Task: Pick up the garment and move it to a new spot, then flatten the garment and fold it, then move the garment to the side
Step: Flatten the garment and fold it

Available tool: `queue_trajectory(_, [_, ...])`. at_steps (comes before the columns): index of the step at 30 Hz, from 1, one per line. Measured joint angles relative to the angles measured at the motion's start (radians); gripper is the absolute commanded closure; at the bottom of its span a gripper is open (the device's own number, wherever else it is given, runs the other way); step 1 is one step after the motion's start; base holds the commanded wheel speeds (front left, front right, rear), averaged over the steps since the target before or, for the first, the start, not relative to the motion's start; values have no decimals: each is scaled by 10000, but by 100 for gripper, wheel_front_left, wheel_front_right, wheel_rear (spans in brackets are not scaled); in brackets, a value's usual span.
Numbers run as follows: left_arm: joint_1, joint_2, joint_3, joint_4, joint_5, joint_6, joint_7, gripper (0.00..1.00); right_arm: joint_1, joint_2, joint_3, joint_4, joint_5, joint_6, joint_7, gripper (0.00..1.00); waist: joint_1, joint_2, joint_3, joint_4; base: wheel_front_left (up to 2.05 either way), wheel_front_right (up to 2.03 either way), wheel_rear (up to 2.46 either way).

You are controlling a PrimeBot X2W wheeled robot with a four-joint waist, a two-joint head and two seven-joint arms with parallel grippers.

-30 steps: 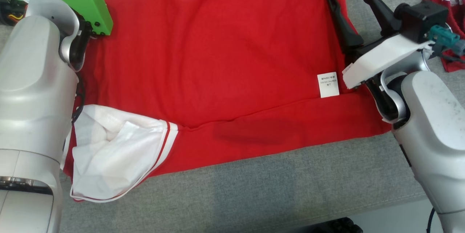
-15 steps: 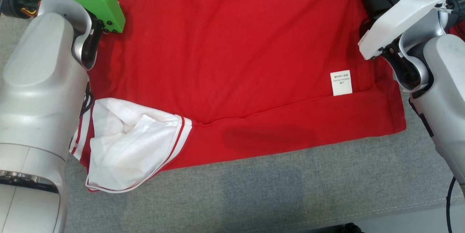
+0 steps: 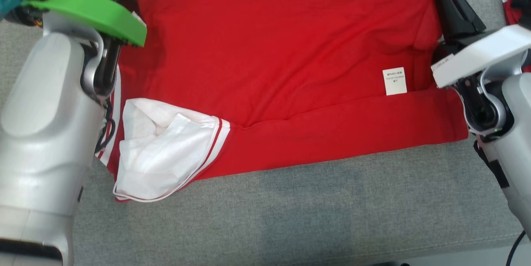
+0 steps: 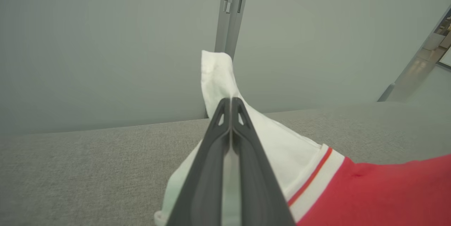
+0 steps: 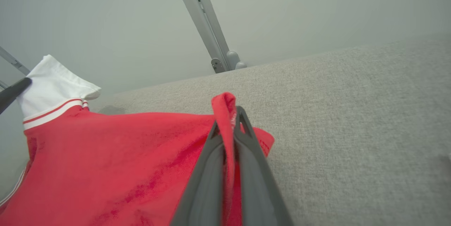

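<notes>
Left end effector [image 4: 230, 101] pinched on white sleeve [image 4: 215, 72] of garment [image 3: 269, 50], right end effector [image 5: 228, 120] on its red corner [image 5: 223, 103], both fully closed. Thin bites: uneven pull could slip one, rumpling cloth.

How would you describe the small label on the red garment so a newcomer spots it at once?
A red garment lies spread across the grey surface. Toward its right end, just above the horizontal fold, sits a small label. It is the only white rectangle with printed text; the other white areas are red-striped sleeves and trim.
</notes>
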Motion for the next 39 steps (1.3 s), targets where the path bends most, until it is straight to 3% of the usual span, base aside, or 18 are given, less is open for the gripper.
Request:
queue_trajectory(7, [3774, 355, 945, -4339, 341, 608, -17, 100, 1744, -136, -619, -669, 610, 0, -581, 100, -1, 0, -151, 225, 0, 0, 0])
queue_trajectory(12, [6145, 550, 957, -6357, 546, 1126, -29, 100, 2701, -150, -859, -1312, 784, -2, -1058, 100, -1, 0, -297, 343, 0, 0, 0])
queue_trajectory(17, [7725, 602, 920, -7306, 244, 1597, 205, 100, 3583, -211, -1026, -1896, -98, -2, -1476, 100, -1, 0, -406, 425, 0, 0, 0])
queue_trajectory(22, [8462, 468, 627, -7078, -92, 1645, 554, 100, 4308, 184, -1141, -1799, -826, -4, -1574, 100, -1, 0, -487, 454, 0, 0, 0])
queue_trajectory(24, [8512, 372, 502, -6792, -163, 1628, 683, 100, 4469, 357, -1170, -1618, -995, -4, -1576, 51, -1, 0, -511, 455, 0, 0, 0])
queue_trajectory(25, [8515, 295, 479, -6644, -313, 1590, 727, 69, 4520, 453, -1191, -1559, -1101, -4, -1578, 0, -1, 0, -524, 457, 0, 0, 0])
queue_trajectory(26, [8514, 234, 466, -6497, -424, 1590, 759, 30, 4540, 545, -1239, -1517, -1214, -2, -1578, 0, -1, 0, -539, 457, 0, 0, 0])
queue_trajectory(27, [8510, 224, 437, -6318, -410, 1605, 821, 0, 4550, 623, -1277, -1490, -1306, -2, -1578, 0, -1, 0, -558, 454, 0, 0, 0])
queue_trajectory(39, [8288, -82, 1521, -6544, 880, 2449, 4, 0, 5188, 2010, -3035, -2470, -3894, -4, -1586, 0, -2, 0, -1109, 298, 0, 0, 0])
